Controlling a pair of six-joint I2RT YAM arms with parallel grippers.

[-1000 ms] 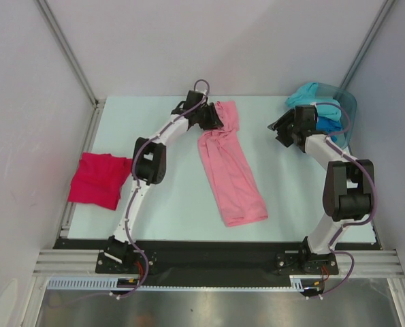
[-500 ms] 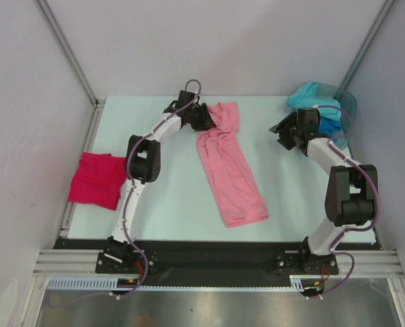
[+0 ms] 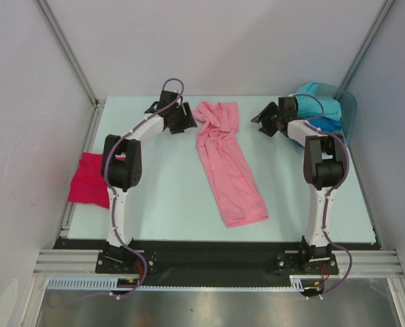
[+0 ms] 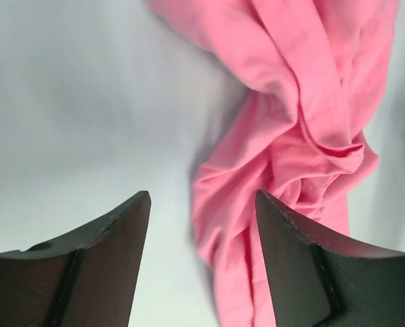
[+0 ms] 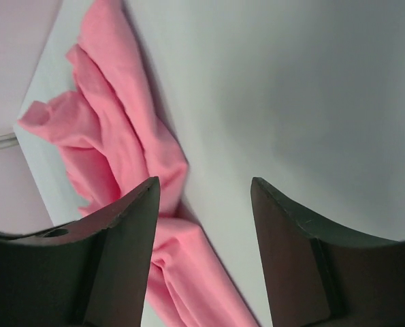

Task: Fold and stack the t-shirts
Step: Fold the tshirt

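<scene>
1. The pale table [image 3: 161, 197] carries everything, with both arms bolted at its near edge.
2. The light pink t-shirt [image 3: 226, 167] lies mid-table as a long, narrow strip. It runs from the far edge down towards the near right. Its far end is bunched and wrinkled, and its near end lies flatter.
3. The left arm [image 3: 120, 170] reaches up the left side and bends right at the far end. The right arm [image 3: 321, 177] stretches straight up the right side and turns left at the top.
4. The teal plastic tub [image 3: 350, 112] sits at the far right corner. A turquoise t-shirt [image 3: 311, 94] and a blue one [image 3: 330, 127] are heaped in it.
5. The crimson-magenta t-shirt [image 3: 86, 180] lies folded at the table's left edge, partly hidden behind the left arm and well apart from the pink one.
6. The left gripper [image 3: 188, 121] hangs just left of the pink shirt's crumpled far end. Its jaws are spread wide with nothing between them. In the left wrist view [image 4: 202, 197] the rumpled pink cloth [image 4: 304, 136] lies on the table beyond the right finger.
7. The right gripper [image 3: 263, 120] hangs to the right of the same end, near the tub. Its jaws are also apart and grip nothing. The right wrist view [image 5: 202, 184] shows bare table and part of the pink cloth between the fingers, with the rest of the cloth [image 5: 114, 136] off to the left.
</scene>
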